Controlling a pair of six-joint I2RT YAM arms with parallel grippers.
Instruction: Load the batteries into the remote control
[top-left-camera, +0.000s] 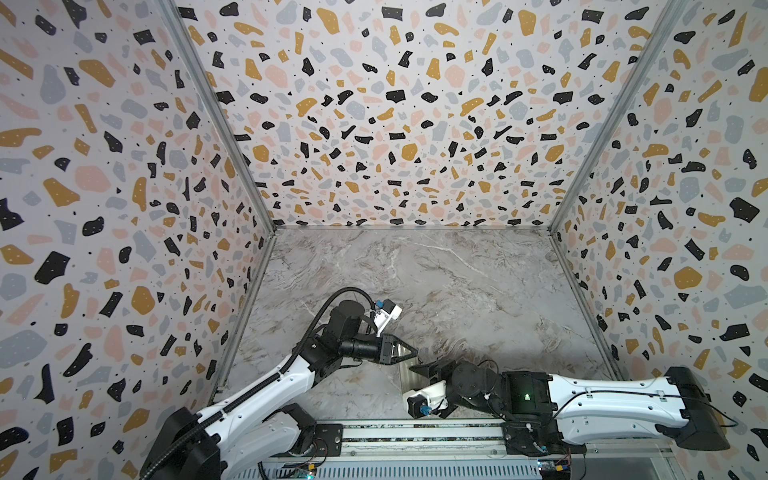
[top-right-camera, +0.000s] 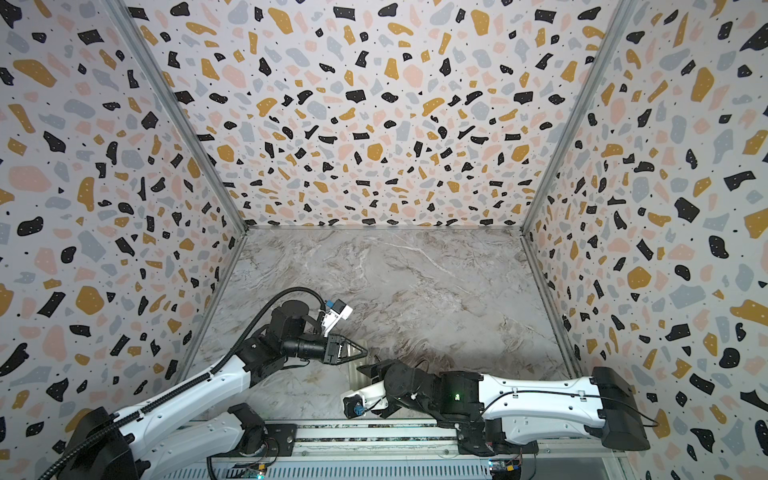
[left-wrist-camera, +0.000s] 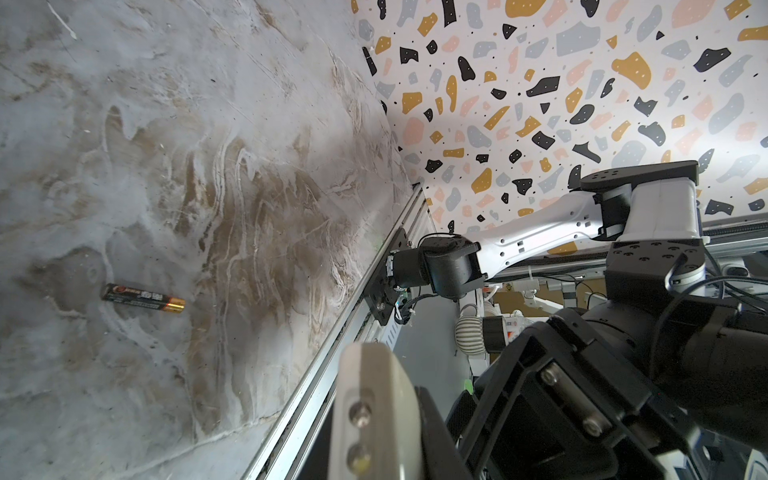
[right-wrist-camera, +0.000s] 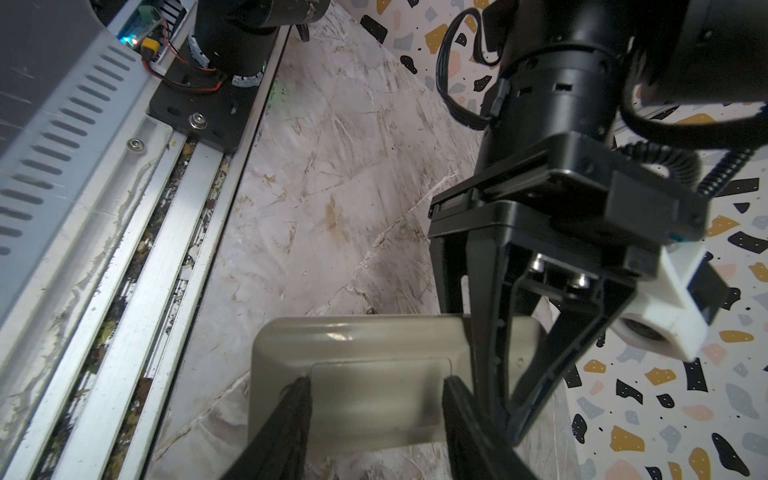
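one battery (left-wrist-camera: 143, 297) loose on table (left-wrist-camera: 166, 166), none seen loaded; left gripper clamps remote control (right-wrist-camera: 357, 345), right gripper part open beside it.

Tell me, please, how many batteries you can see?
1: a slim dark gold-tipped cylindrical battery lies flat on the grey marble tabletop; another may be hidden.

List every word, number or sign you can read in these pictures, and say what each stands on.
No text can be read with certainty.
Label on the battery: there is print, but it is too blurred to read.
The remote control: no text on the side that shows.
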